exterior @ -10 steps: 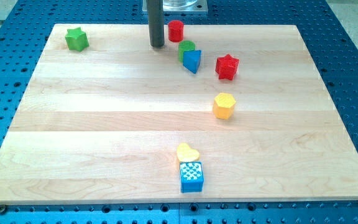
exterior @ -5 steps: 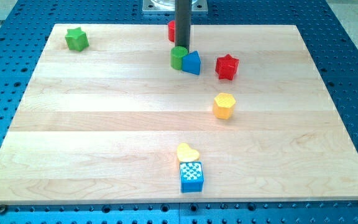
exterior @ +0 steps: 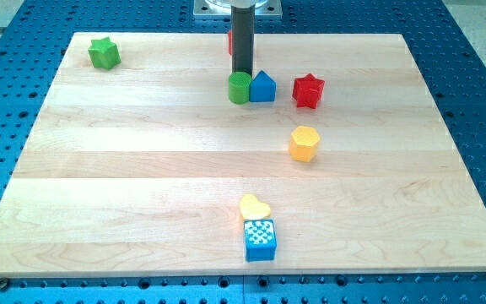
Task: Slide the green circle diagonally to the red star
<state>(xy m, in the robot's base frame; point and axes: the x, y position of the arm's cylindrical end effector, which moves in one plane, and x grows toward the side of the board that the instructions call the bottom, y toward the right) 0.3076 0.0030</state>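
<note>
The green circle [exterior: 240,88] sits on the board near the view's top middle, touching the blue block [exterior: 262,87] on its right. The red star [exterior: 308,90] lies further to the right, a small gap beyond the blue block. My tip [exterior: 242,73] is right behind the green circle, at its upper edge, touching or nearly touching it. The rod hides most of a red block [exterior: 230,40] at the top edge.
A green star [exterior: 104,53] sits at the top left. A yellow hexagon [exterior: 304,143] lies below the red star. A yellow heart [exterior: 254,207] and a blue patterned cube [exterior: 260,240] sit near the bottom middle.
My tip moved right from the left of the red block to behind the green circle. The green circle and blue block slid slightly down the view; the blue block turned.
</note>
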